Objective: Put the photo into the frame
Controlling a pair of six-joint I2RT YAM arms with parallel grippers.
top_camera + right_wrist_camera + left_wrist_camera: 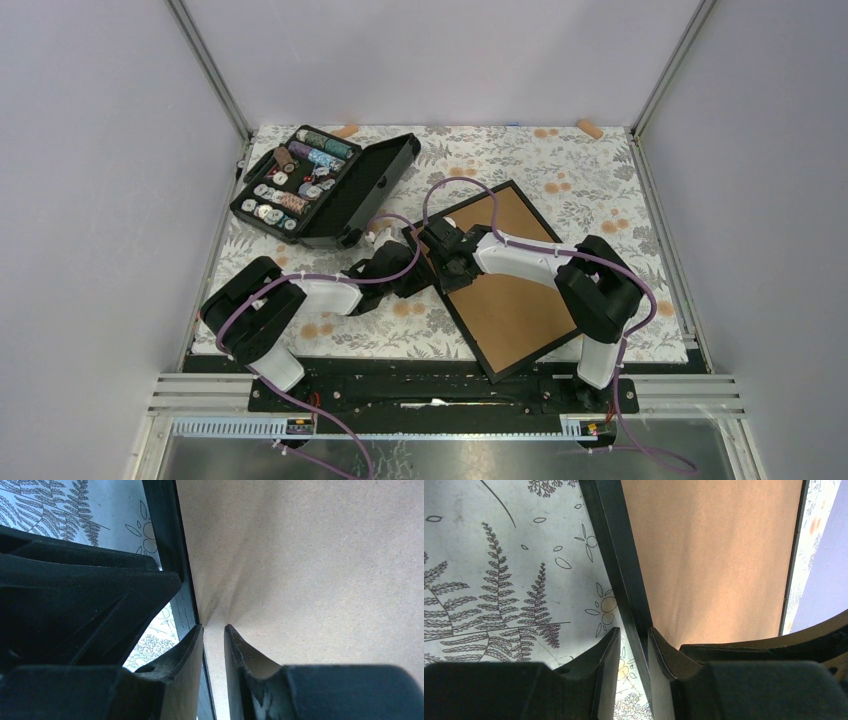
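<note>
Lifting the frame [515, 305], lying board-up beside the spool case [300, 185], needs an even pinch on its case-side rail: the left gripper [634, 632] straddles that rail, the right gripper [213, 627] sits at the rail-board seam, both barely parted, grip uncertain; photo out of sight

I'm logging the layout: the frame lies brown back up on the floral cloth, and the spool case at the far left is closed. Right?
Not quite. The spool case is open, lid tipped back and spools showing, as the top external view shows. The frame does lie brown back up on the floral cloth.
</note>
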